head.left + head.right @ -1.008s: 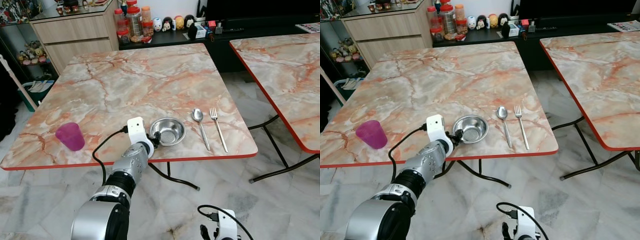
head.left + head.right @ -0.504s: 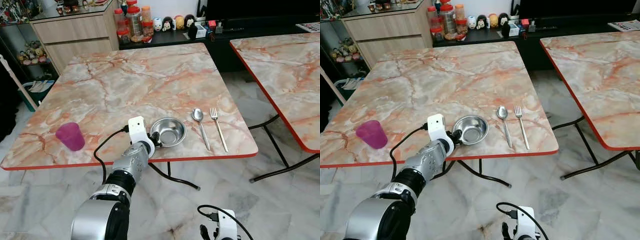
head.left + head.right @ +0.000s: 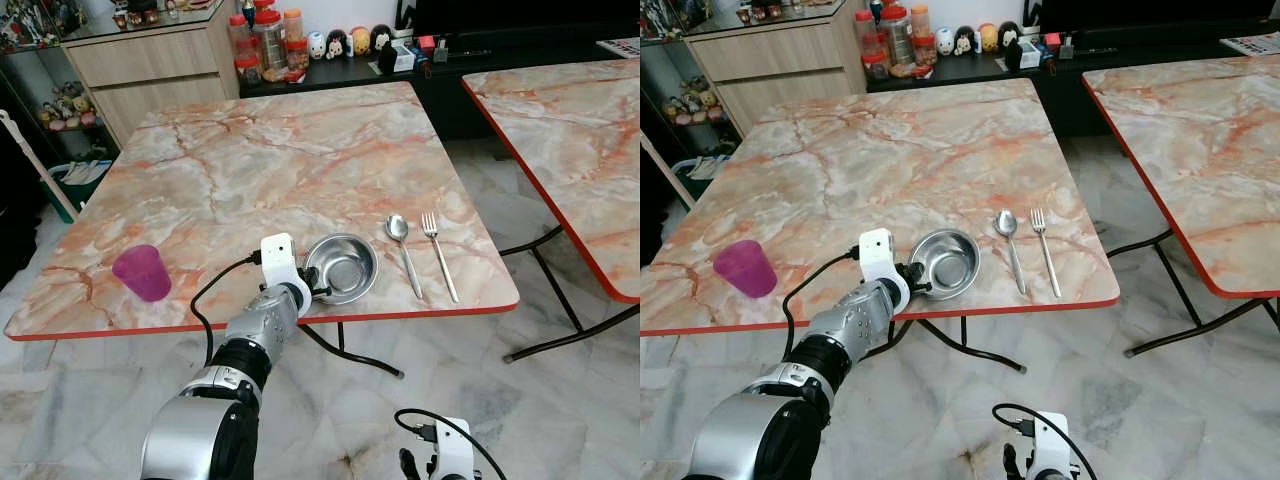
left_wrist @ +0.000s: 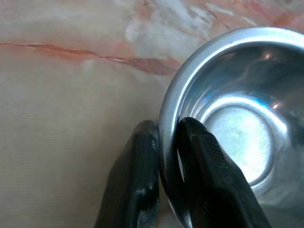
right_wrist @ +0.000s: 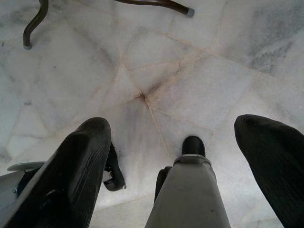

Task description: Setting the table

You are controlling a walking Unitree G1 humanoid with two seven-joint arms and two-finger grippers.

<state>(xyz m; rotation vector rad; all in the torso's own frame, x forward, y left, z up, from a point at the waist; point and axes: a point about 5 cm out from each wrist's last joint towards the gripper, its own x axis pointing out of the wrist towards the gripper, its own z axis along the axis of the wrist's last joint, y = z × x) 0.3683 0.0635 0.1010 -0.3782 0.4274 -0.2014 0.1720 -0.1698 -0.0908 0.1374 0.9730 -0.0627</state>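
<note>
Left hand [image 4: 166,156] pinches the steel bowl's [image 3: 345,266] rim, left of spoon [image 3: 403,250] and fork [image 3: 438,254].

Marble-top tables [image 3: 300,160], wooden cabinet [image 3: 150,60], marble floor [image 3: 500,420].

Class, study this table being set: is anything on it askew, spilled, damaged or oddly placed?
Nothing is spilled or damaged. One oddity: the purple plastic cup stands alone near the marble-patterned table's left edge, far from the round steel bowl, spoon and fork. The left pincer pinches the bowl's rim.
</note>
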